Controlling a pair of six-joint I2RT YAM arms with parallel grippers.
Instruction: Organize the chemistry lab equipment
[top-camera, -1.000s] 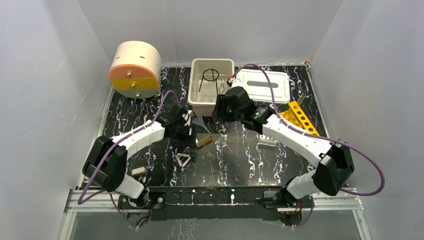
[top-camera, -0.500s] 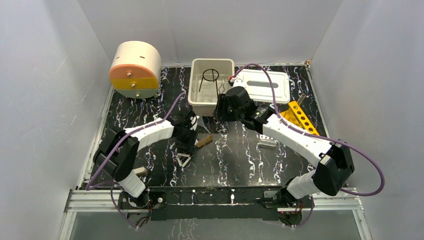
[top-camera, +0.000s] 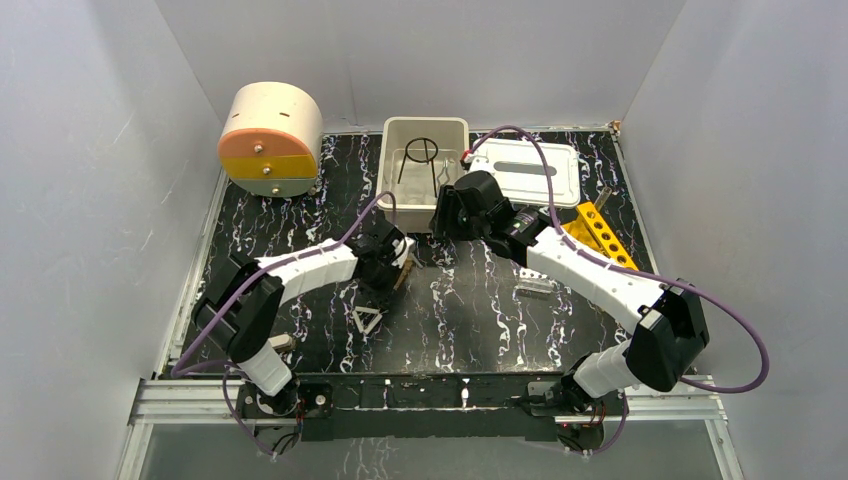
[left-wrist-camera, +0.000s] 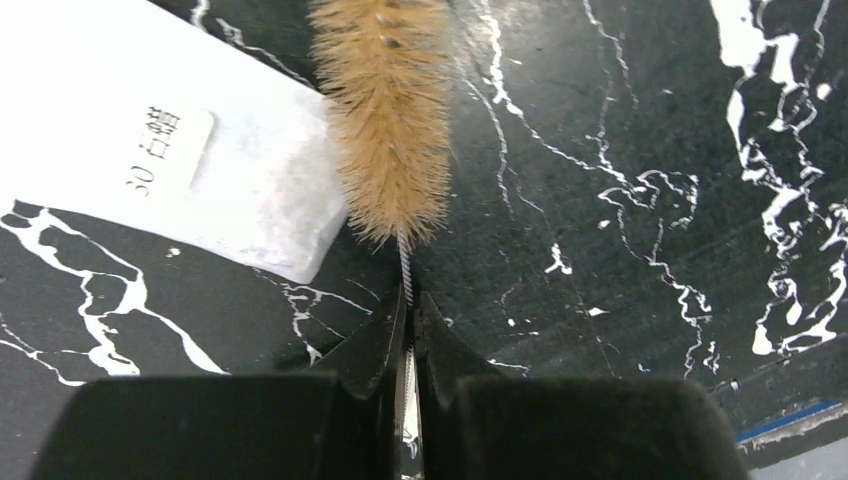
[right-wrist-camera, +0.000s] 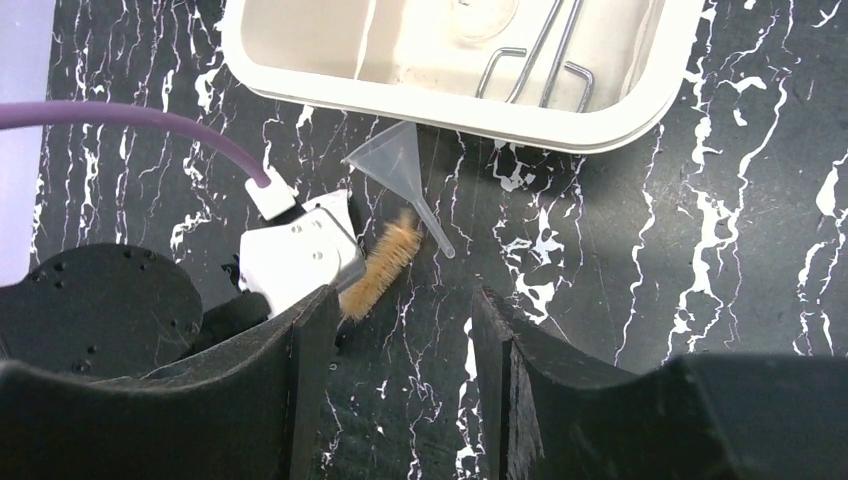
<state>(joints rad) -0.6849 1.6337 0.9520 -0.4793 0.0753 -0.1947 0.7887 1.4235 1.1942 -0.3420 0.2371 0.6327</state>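
The left gripper (left-wrist-camera: 408, 300) has its jaws pressed together on the thin twisted wire stem of the brush (left-wrist-camera: 385, 110), just under the tan bristles. In the left wrist view the brush points to 12 o'clock, and its bristle head crosses the edge of the clear packet (left-wrist-camera: 170, 170), which lies on the desk (top-camera: 470, 320) at 10 o'clock from the jaws. The right gripper (right-wrist-camera: 402, 305) hangs above the desk with its jaws spread wide and nothing between them. In its view the grey funnel (right-wrist-camera: 398, 162) lies at 12 o'clock, touching the near wall of the beige tub (top-camera: 400, 212). The white triangle frame (top-camera: 367, 319) lies at 6 o'clock from the left gripper. The yellow tube rack (top-camera: 600, 232) is at the 3 o'clock side of the desk.
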